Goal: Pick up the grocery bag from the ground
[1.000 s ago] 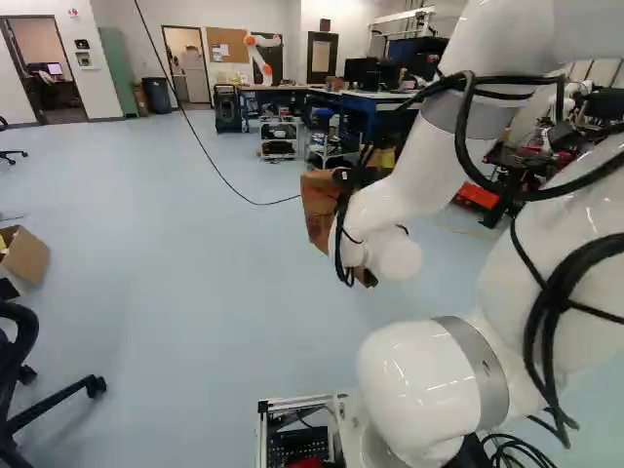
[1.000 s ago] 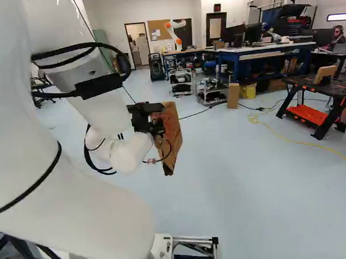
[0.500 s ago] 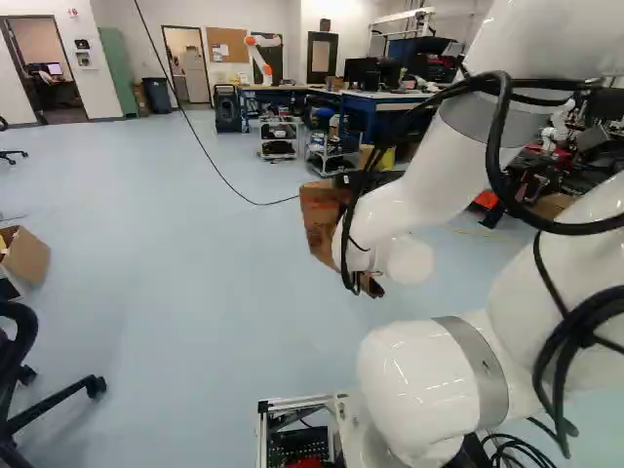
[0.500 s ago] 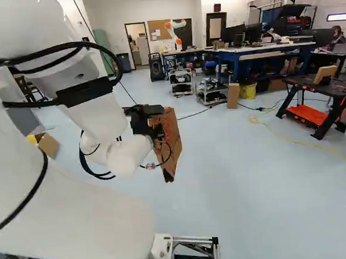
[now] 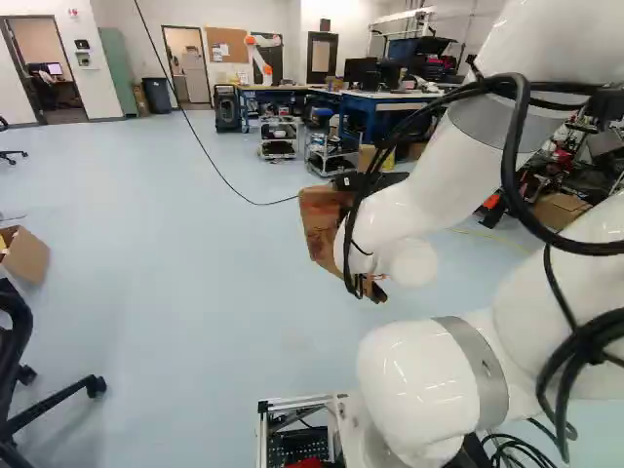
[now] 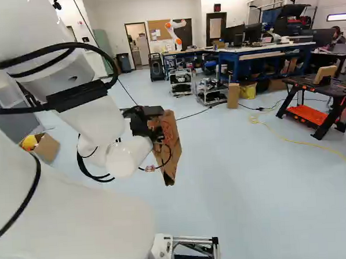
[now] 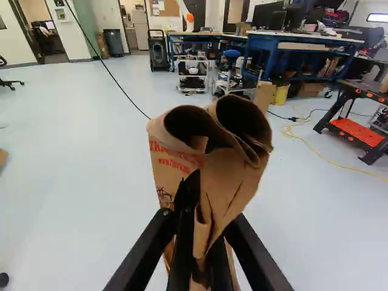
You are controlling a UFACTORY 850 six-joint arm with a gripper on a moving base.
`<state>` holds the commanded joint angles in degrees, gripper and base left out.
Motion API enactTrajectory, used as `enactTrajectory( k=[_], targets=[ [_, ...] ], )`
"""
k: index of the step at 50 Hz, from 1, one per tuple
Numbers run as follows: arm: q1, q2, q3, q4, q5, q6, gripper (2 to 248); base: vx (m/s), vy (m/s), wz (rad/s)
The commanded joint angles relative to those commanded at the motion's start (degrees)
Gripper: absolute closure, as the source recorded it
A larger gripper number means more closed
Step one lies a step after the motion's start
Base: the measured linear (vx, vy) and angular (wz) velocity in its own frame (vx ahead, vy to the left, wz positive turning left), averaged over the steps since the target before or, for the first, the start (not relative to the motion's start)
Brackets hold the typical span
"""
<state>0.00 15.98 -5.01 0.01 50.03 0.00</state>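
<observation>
Arm (image 5: 414,205) lower with part-hidden bag (image 6: 172,142)

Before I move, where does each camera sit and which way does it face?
Left base view: on the base, behind and left of the arm, facing ahead, slightly down; arm links fill its right side, the lowest joint at its foot.
Right base view: behind and right of the arm, same facing; links fill its left side.
Wrist view: on the wrist, looking along the gripper, its fingers shut on the grocery bag.
Shared: both base views show the arm, bag and blue workbench.
</observation>
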Motion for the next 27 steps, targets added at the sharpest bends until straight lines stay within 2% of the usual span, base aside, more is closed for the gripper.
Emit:
enactTrajectory(
  k=[27],
  targets=[
    [0.0,0.0,0.0,0.0,0.0,0.0,226,0.0,0.0,0.0]
  ],
)
